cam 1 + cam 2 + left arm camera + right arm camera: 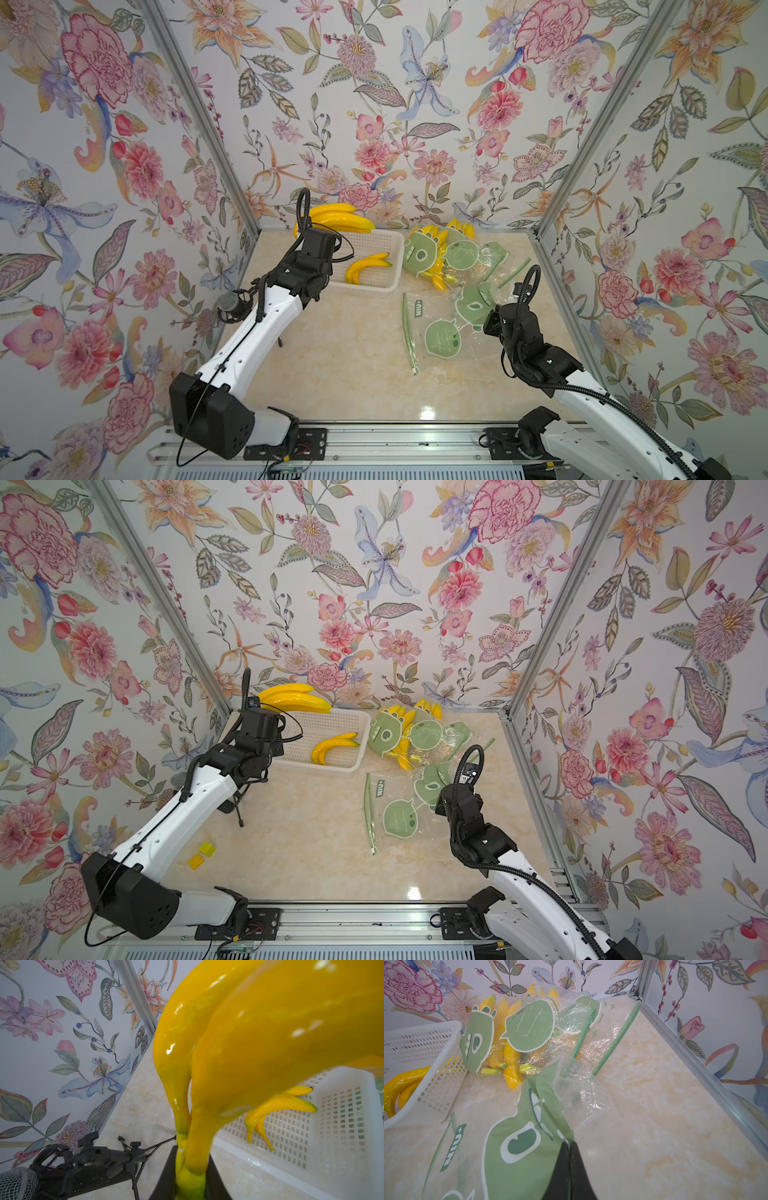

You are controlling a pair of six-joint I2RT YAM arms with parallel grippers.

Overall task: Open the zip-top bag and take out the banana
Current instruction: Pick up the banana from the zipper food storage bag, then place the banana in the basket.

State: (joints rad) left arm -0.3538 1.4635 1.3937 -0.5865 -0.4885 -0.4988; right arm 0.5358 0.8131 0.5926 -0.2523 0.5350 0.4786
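My left gripper (pixel 190 1167) is shut on the green stem of a large yellow banana (pixel 270 1032) bunch. In both top views the banana (pixel 334 219) (pixel 293 698) hangs over the far left end of the white basket (pixel 374 286). A clear zip-top bag (pixel 440 332) with green cartoon prints lies flat at centre right, and no fruit shows inside it. Its green zip strip (pixel 409 332) runs along its left edge. My right gripper (pixel 569 1145) is shut on a raised fold of this zip-top bag (pixel 517 1147) at its right side (pixel 488 322).
A smaller banana bunch (pixel 368 266) lies in the basket. More printed bags holding bananas (pixel 440 253) are heaped at the back right. A microphone on a small tripod (pixel 232 305) stands under the left arm. Two yellow blocks (pixel 201 854) sit front left.
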